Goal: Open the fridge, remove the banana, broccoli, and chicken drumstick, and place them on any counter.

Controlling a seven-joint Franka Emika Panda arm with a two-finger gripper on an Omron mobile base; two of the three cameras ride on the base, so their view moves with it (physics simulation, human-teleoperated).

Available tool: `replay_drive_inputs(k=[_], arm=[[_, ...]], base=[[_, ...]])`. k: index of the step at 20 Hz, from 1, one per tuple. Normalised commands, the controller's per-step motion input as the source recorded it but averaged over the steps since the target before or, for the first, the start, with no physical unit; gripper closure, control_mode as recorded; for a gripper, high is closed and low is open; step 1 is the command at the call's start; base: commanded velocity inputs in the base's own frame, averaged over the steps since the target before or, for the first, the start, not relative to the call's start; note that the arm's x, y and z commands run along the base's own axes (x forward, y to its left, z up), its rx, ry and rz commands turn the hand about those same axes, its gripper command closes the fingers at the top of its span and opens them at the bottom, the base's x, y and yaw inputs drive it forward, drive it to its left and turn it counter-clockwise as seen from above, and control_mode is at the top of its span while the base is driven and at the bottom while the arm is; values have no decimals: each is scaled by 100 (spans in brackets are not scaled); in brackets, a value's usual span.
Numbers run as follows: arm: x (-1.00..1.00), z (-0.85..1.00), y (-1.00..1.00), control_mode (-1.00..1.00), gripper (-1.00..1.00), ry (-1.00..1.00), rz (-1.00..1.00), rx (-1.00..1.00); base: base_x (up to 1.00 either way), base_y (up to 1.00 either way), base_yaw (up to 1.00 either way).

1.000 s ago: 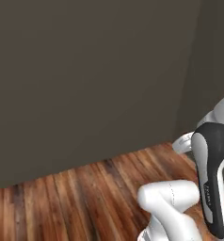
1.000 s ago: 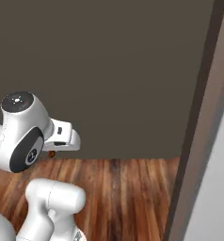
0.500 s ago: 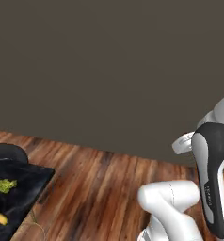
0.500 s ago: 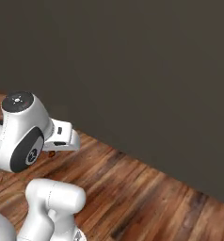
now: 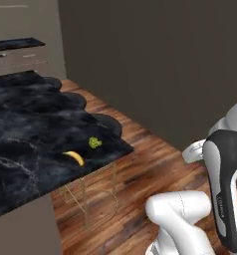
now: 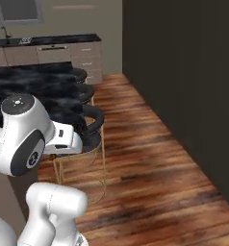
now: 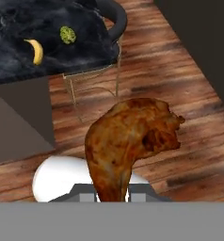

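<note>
Counter (image 5: 26, 129), the black white-veined marble island, spreads across the left of the left base view and sits at the upper left of the hand view (image 7: 20, 23); in the right base view its dark top (image 6: 44, 91) lies beyond the arm. Its edge facing the dark wall is lined with black rounded stool seats (image 6: 90, 117) on thin gold wire legs (image 5: 98, 191), standing on the brown wood floor (image 6: 145, 163). A dark brown wall panel (image 5: 165, 64) rises along the far side of the floor. At the back of the room a long black-topped wall counter (image 6: 49, 41) with beige drawers runs under a window.

Chicken drumstick (image 7: 130, 141), reddish-brown and glossy, stands large in the middle of the hand view, its narrow end down between the fingertips; the gripper (image 7: 111, 193) is clamped on that narrow end, and the meaty end points away from the hand, above the floor, well apart from the island top.

Banana (image 5: 74, 157), small and yellow, lies on the marble near the island's corner, seen also in the hand view (image 7: 35, 51). Broccoli (image 5: 94, 143), a small green floret, sits just beside it on the same top, a little nearer the stool edge (image 7: 68, 34). The two do not touch.
</note>
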Motion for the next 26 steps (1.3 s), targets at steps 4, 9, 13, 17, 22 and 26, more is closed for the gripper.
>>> replay_drive_inputs(k=[4,9,13,17,22,26], arm=[[0,0,0,100,100,0,0,0],[0,0,0,100,100,0,0,0],[0,0,0,100,100,0,0,0],[0,0,0,100,100,0,0,0],[0,0,0,100,100,0,0,0],[0,0,0,100,100,0,0,0]], base=[[0,16,99],[21,47,59],[41,0,0],[46,0,0],[86,15,0],[67,0,0]])
